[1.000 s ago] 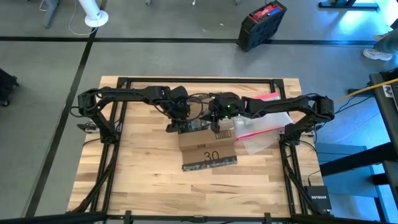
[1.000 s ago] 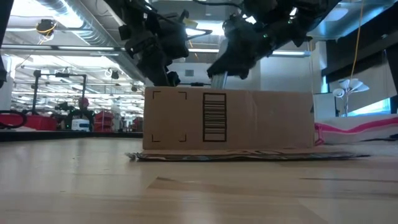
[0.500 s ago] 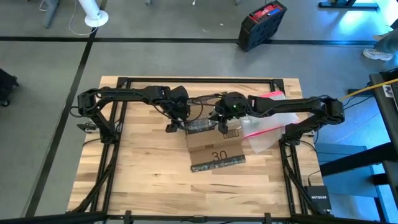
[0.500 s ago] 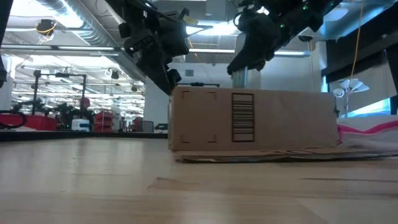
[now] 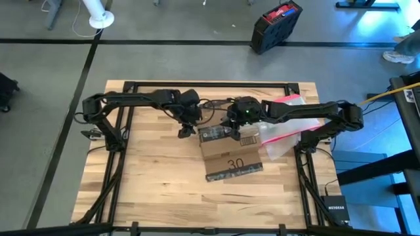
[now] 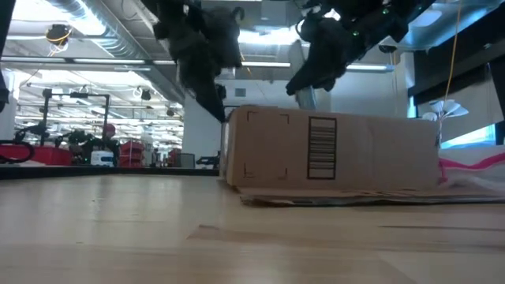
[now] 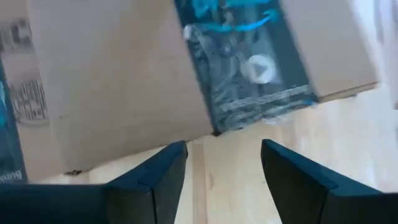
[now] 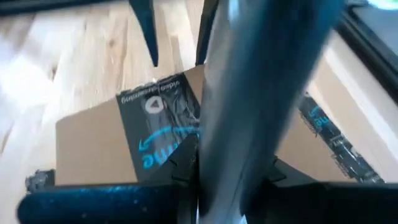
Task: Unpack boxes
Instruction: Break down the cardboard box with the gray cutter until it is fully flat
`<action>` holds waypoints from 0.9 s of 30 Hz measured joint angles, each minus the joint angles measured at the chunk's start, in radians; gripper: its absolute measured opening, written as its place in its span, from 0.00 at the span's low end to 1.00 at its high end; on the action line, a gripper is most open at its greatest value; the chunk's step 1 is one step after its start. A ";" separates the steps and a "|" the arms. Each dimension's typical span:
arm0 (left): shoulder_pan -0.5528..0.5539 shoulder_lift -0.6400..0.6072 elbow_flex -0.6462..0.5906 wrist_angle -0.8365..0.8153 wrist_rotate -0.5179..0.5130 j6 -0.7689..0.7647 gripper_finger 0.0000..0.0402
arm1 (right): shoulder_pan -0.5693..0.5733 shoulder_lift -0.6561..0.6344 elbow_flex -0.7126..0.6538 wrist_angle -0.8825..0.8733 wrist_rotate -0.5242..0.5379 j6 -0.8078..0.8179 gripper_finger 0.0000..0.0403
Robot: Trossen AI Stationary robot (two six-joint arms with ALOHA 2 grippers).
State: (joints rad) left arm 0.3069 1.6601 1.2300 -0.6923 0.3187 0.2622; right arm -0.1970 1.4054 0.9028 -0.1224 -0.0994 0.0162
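Box [image 5: 226, 149] slid toward 3 o'clock on the desk [image 5: 151, 183]; left claw [image 5: 186, 129] spread, right claw [image 5: 234, 131] pinching a grey tool [image 8: 261, 93].

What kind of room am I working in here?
Probably a robotics lab or workshop: a wooden bench in a black frame on grey concrete floor, ceiling ducts and more rigs behind.
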 joint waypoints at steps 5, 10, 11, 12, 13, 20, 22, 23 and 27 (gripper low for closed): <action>-0.009 -0.057 0.009 -0.088 -0.065 0.020 0.50 | 0.000 0.040 0.000 0.084 -0.002 0.026 0.18; 0.003 -0.156 0.011 -0.247 -0.168 0.051 0.50 | 0.001 0.079 0.000 0.159 -0.012 0.058 0.18; 0.007 -0.176 0.011 -0.275 -0.177 0.057 0.50 | 0.001 0.086 0.000 0.173 -0.016 0.061 0.18; 0.011 -0.196 0.011 -0.302 -0.186 0.060 0.50 | 0.001 0.090 0.000 0.185 -0.017 0.066 0.18; 0.018 -0.220 0.011 -0.325 -0.192 0.060 0.50 | 0.001 0.097 0.000 0.199 -0.017 0.067 0.18; 0.067 -0.352 0.011 -0.391 -0.204 0.008 0.50 | 0.001 0.159 0.001 0.364 -0.034 0.117 0.18; 0.073 -0.371 0.011 -0.376 -0.193 -0.015 0.50 | 0.001 0.188 0.003 0.421 -0.035 0.143 0.18; 0.073 -0.377 0.008 -0.357 -0.180 -0.019 0.50 | 0.001 0.203 0.011 0.441 -0.035 0.157 0.18; 0.064 -0.373 -0.024 -0.275 -0.135 -0.013 0.50 | 0.005 0.286 0.077 0.471 -0.043 0.179 0.18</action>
State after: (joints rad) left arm 0.3708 1.2875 1.2064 -0.9670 0.1840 0.2495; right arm -0.1921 1.6913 0.9798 0.3481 -0.1425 0.1955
